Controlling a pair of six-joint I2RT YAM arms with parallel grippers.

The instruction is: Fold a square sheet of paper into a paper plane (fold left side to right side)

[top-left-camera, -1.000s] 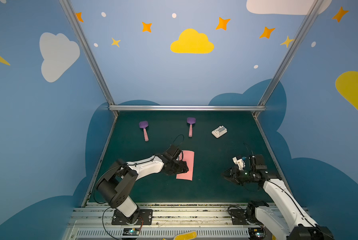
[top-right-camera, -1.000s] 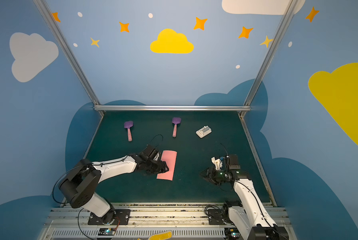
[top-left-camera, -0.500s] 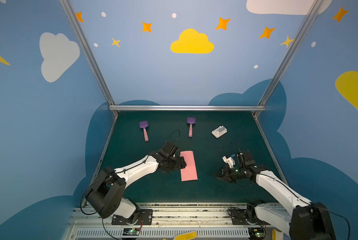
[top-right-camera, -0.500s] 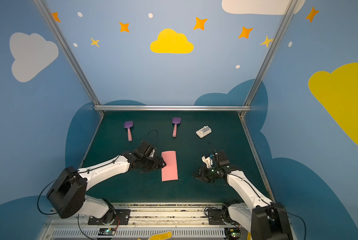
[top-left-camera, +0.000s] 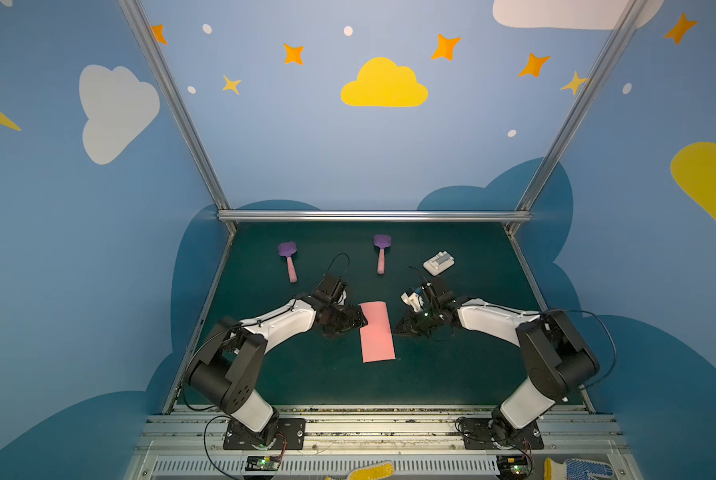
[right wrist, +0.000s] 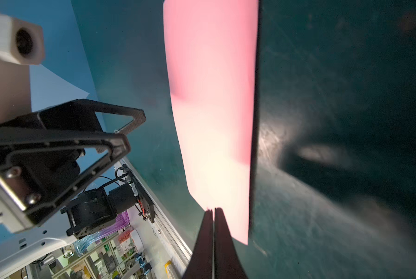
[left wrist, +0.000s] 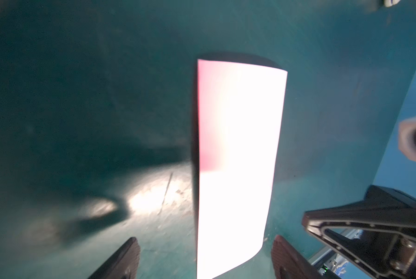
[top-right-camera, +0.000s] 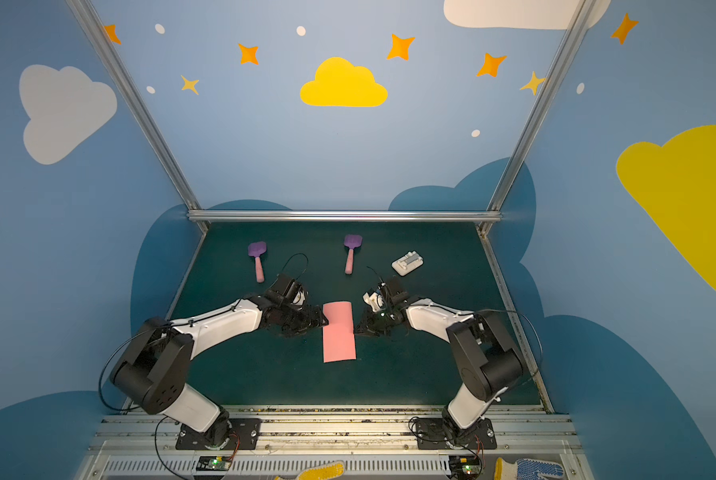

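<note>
1. Two white-and-black arms reach from the near rail over a dark green table (top-left-camera: 306,374). Its matte top shows fine scratches and dull glare in the wrist views.
2. Around the table stand smooth blue walls (top-left-camera: 306,145), painted with yellow and white clouds and orange stars. Bare aluminium bars (top-left-camera: 372,215) join them.
3. The sheet of paper (top-left-camera: 376,332) lies near the middle of the table, between both hands. It is thin and salmon-pink, folded into a long narrow rectangle with straight edges. One corner looks curled in the wrist views.
4. The left hand (top-left-camera: 357,322) is just beside the paper's left edge. Its black jaws stand wide apart and hold nothing. In the left wrist view its ribbed fingers (left wrist: 283,256) stand on either side of the paper's end.
5. The right hand (top-left-camera: 397,330) is at the paper's right edge with its jaws pressed fully together. Its fingertips (right wrist: 220,218) meet at the paper's border, but I cannot tell if they pinch a layer.
6. Farther back lie two spatulas (top-left-camera: 289,259) (top-left-camera: 381,253) with purple heads and pink handles. A white plastic block (top-left-camera: 438,263) lies there too, well apart from the paper.
</note>
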